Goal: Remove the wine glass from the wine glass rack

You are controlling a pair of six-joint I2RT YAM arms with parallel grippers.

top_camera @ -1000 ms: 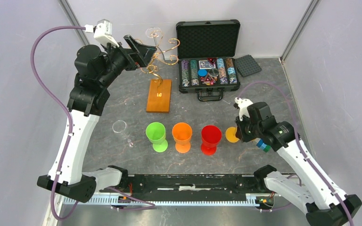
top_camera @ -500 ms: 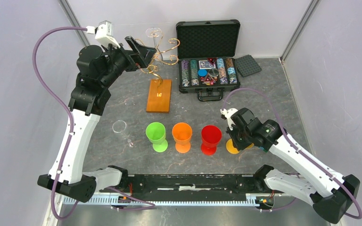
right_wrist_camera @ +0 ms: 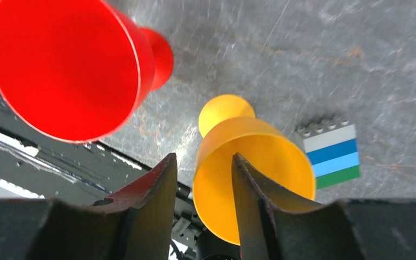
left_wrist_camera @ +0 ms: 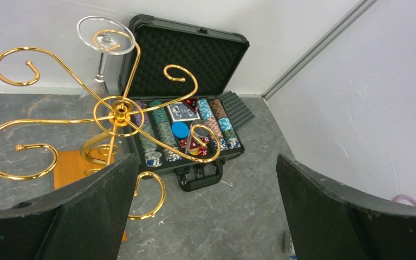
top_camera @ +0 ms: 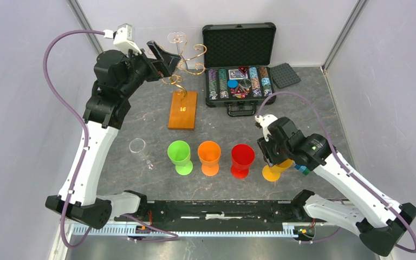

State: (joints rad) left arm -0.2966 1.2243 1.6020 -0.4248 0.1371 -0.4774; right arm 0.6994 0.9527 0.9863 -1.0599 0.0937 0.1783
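Note:
The wine glass (top_camera: 177, 38) is clear and hangs upside down from a top arm of the golden wire rack (top_camera: 183, 108), its foot uppermost. In the left wrist view the glass (left_wrist_camera: 105, 35) is at the upper left and the rack's hub (left_wrist_camera: 118, 111) is just ahead. My left gripper (top_camera: 166, 56) is open and empty, held high beside the rack's left arms; its gap (left_wrist_camera: 207, 162) shows the rack's curls and the chip case. My right gripper (top_camera: 273, 154) is open over a yellow cup (top_camera: 273, 172). In the right wrist view (right_wrist_camera: 203, 162) one finger is inside the cup (right_wrist_camera: 260, 157) and one outside.
An open black chip case (top_camera: 239, 81) stands right of the rack, with a black foam pad (top_camera: 285, 75) beside it. Green (top_camera: 179, 153), orange (top_camera: 209, 153) and red (top_camera: 242, 154) cups stand in a row. A second clear glass (top_camera: 138, 146) lies at the left. A striped brick (top_camera: 302, 169) lies near the yellow cup.
My right gripper has moved only slightly over the yellow cup's rim. My left gripper has edged slightly right toward the rack.

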